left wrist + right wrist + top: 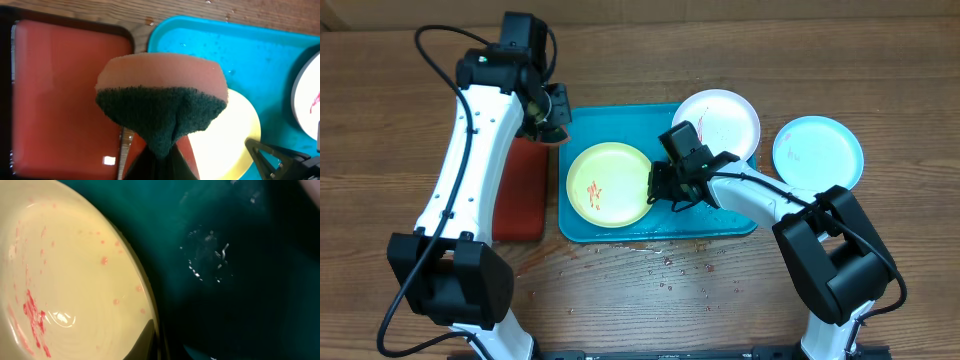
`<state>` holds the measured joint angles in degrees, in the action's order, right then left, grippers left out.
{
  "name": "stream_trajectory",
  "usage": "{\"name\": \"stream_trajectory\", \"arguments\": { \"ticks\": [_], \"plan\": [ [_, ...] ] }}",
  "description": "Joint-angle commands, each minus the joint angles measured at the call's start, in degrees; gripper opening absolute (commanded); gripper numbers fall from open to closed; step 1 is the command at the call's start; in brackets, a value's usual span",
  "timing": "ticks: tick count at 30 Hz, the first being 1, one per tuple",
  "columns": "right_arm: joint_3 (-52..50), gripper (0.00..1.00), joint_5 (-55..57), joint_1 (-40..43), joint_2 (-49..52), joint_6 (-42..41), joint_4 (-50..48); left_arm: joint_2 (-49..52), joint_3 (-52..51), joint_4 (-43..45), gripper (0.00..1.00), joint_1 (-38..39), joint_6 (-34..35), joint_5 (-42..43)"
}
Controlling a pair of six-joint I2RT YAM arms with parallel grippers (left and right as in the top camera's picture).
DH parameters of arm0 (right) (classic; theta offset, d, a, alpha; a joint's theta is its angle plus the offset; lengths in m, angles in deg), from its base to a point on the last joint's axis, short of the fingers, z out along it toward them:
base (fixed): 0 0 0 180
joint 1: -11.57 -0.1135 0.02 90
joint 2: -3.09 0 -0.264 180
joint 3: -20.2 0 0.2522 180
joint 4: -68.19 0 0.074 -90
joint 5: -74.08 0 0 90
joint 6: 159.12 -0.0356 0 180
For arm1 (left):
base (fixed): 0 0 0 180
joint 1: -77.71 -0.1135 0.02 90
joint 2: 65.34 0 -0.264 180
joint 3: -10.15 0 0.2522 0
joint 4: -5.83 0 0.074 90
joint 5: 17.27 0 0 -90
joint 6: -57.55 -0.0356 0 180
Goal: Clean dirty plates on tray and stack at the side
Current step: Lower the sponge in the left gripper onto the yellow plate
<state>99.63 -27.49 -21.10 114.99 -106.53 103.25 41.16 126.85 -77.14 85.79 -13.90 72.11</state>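
The left pincer [552, 112] grips a sponge [160, 85] over the tray [620, 115]'s left edge. The right pincer [665, 188] is closed on the right rim of the smeared yellow-green plate [605, 185], which lies in the tray. The white plate [720, 120] overlaps the tray's far right corner, and the pale blue plate [818, 152] sits on the table [880, 60].

The tabletop [640, 300] is seen whole from above. The left wrist view is pointed down over the left edge of the blue tray [240, 55]. The yellow-green plate [75, 280], very close at the right wrist, is shared by all views.
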Motion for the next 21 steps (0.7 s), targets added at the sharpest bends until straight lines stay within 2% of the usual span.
{"name": "stream_trajectory", "arguments": {
  "ticks": [1, 9, 16, 21],
  "plan": [
    [0.0, 0.04, 2.1, -0.4, 0.7, -7.2, 1.8, -0.1, -2.2, 1.2, 0.04, 1.5, 1.2, 0.6],
    [0.0, 0.04, 2.1, -0.3, 0.7, -7.2, 4.2, 0.4, -13.3, 9.7, 0.04, 4.1, 0.7, 0.7],
    [0.0, 0.04, 2.1, -0.3, 0.7, -7.2, 4.0, 0.4, -20.8, 17.2, 0.04, 6.7, -6.0, 0.7],
    [0.0, 0.04, 2.1, -0.3, 0.7, -6.2, 3.9, 0.6, -23.6, 20.2, 0.04, 8.3, -7.5, -1.1]
  ]
}}
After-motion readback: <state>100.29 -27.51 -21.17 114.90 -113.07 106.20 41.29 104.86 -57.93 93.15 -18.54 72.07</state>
